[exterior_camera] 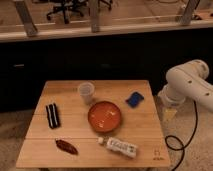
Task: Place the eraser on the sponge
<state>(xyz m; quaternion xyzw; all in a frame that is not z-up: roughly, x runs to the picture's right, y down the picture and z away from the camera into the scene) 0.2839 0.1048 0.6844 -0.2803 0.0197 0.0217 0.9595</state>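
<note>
Room: dark cabinet fronts stand behind a wooden table (145, 125), with glass panels and office chairs beyond; the floor is speckled.
Eraser (52, 115): black with pale stripes, lying flat on the left part of the table, near the left edge but not over it. Its long axis runs front to back, the far end leaning slightly left.
Brown item (66, 146): lies near the front-left corner, slanting, in front of the eraser and apart from it.
Cup (86, 92): clear and upright, toward the back, right of the eraser.
Bowl (105, 116): orange, at the centre, just in front of the cup and to its right.
Bottle (119, 146): lies on its side along the front edge, cap end to the left.
Sponge (134, 99): blue, on the back-right part, apart from the bowl; the cup and bowl stand between it and the eraser.
Open room: bare wood lies between eraser and bowl, and at the front-right corner.
Gripper (170, 114): hangs pointing down just off the table's right edge, touching nothing on the table; I cannot tell whether it is parted or closed.
Arm (187, 85): white, right of the table, above the gripper.
Cable (175, 142): black, looping to the floor below the arm.
</note>
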